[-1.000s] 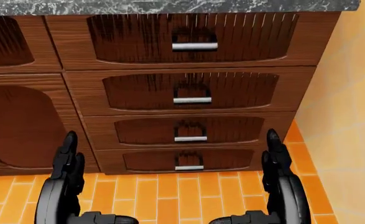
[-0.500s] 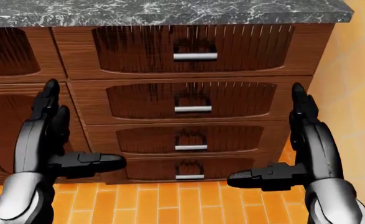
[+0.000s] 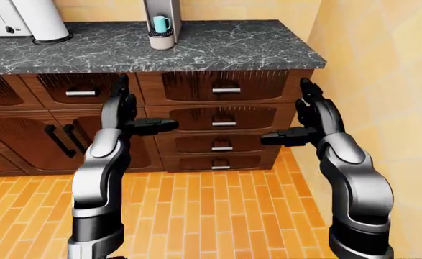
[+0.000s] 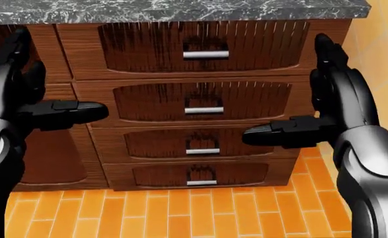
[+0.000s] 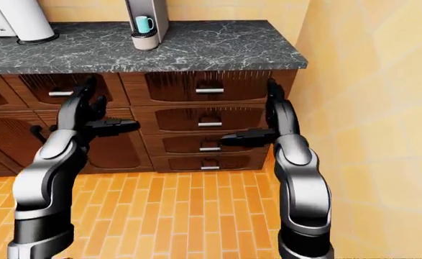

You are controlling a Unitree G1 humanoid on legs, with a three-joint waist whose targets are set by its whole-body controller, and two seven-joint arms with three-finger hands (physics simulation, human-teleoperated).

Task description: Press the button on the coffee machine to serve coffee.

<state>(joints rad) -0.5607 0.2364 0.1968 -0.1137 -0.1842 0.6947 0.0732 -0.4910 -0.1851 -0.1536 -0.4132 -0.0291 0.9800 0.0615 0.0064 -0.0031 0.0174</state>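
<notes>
Flanking drawers (image 4: pixel 204 106), robot hands spread, mug (image 3: pixel 161 24) on counter (image 3: pixel 218 46)

I see a dark marble table (image 3: pixel 218 48) top over brown wooden drawers (image 4: pixel 204 106) with metal handles (image 4: pixel 205 55). The floor (image 3: pixel 211 210) is orange tiles. A yellow tiled wall (image 3: pixel 383 70) stands at the right.

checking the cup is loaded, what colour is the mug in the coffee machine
Teal, a small mug sitting in the coffee machine; it shows best in the left-eye view.
</notes>
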